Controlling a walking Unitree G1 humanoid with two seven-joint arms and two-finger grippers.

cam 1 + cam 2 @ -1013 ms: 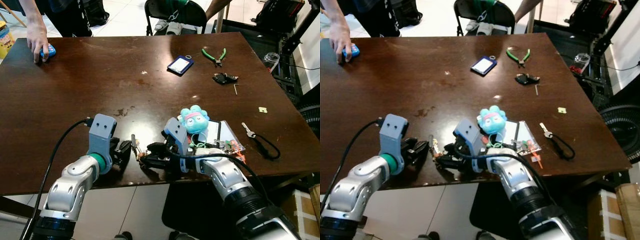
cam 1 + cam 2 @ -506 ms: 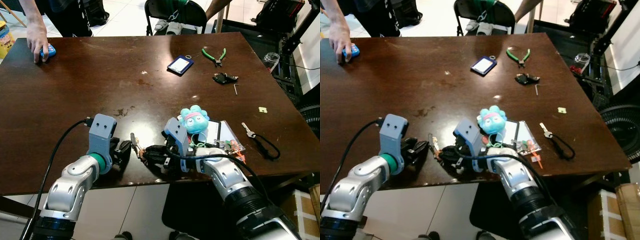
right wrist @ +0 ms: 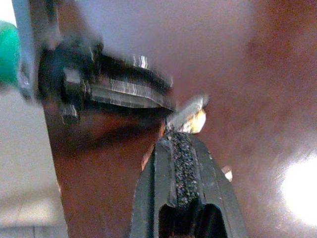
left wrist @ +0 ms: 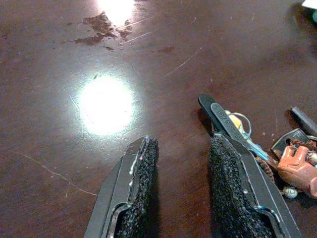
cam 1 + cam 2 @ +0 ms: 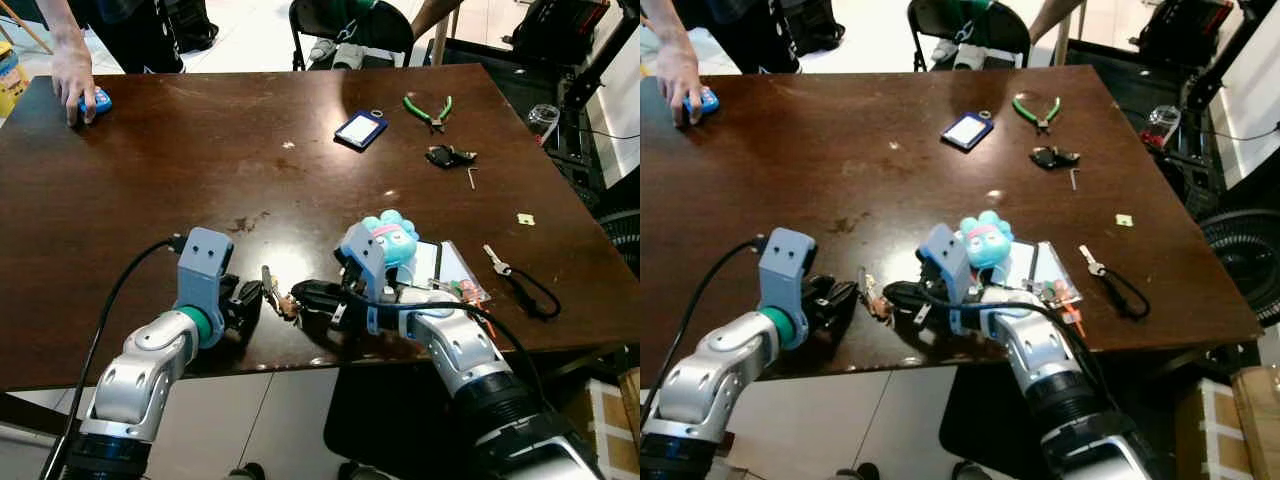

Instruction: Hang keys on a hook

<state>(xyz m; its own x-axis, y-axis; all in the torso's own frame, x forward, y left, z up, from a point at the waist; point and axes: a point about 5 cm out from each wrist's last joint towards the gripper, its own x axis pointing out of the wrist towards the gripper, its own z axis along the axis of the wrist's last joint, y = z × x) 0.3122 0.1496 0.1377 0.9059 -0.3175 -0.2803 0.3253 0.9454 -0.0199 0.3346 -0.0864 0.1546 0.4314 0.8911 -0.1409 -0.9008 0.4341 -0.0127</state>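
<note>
Left eye view has both grippers low at the near edge of a dark brown wooden table [image 5: 200, 150], facing each other with a small bunch of keys [image 5: 280, 298] lying on the tabletop between them. The left gripper [image 5: 252, 297] rests just beside the keys, its padded fingers [image 4: 143, 168] spread apart with bare wood between them; the left wrist view shows a black key fob and a brown tag of the bunch just beside one finger. The right gripper [image 5: 308, 295] has its fingers drawn together at the other side of the bunch, though whether they pinch it cannot be told from the blurred right wrist view. Behind the right wrist sits a teal plush toy [image 5: 392, 236] beside a clear card holder [image 5: 450, 272]. Farther off lie a single key on a black loop [image 5: 520, 280], green-handled pliers [image 5: 428, 110] and a blue badge holder [image 5: 360, 129]. At the far left corner a person's hand [image 5: 74, 80] rests on a blue object [image 5: 101, 100].
</note>
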